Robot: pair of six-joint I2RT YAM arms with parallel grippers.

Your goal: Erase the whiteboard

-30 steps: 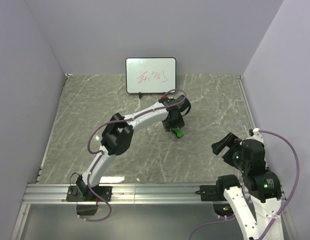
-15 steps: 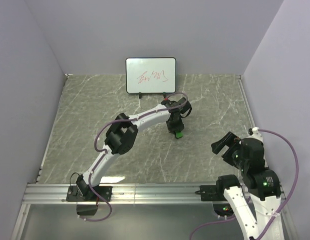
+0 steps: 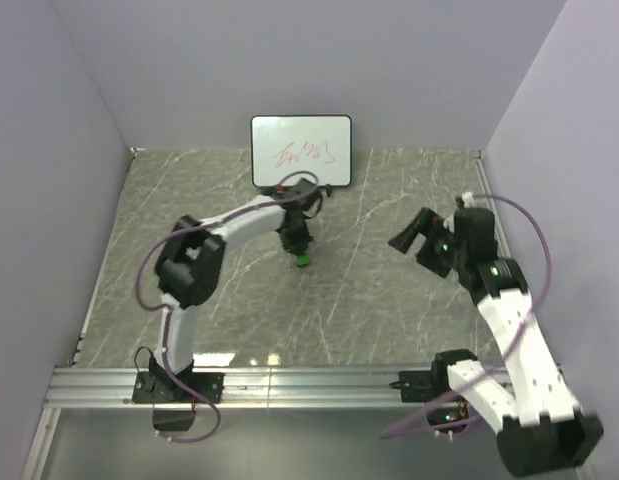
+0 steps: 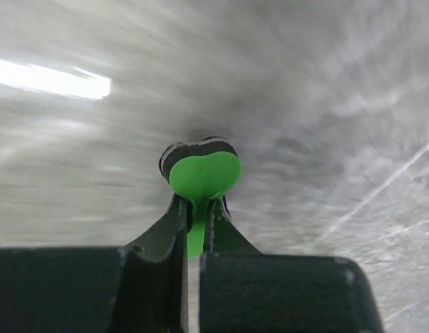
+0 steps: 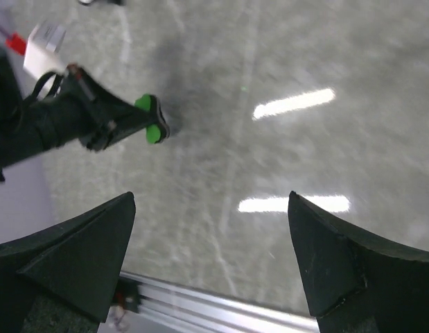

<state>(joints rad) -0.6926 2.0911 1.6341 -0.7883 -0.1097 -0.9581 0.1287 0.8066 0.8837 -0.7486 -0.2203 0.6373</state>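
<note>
Wiping not begun: whiteboard stands upright at the surface's far edge, red scribbles intact; left arm's jaws clamped on green eraser near its front, right arm's jaws wide apart, empty.

Light: bright, even, from overhead; soft shadows in the top view.
Glare: white streaks on the marble tabletop in both wrist views.
Blur: left wrist background motion-smeared, green eraser sharp.
Detail: far whiteboard evenly lit, red scribbles legible.
</note>
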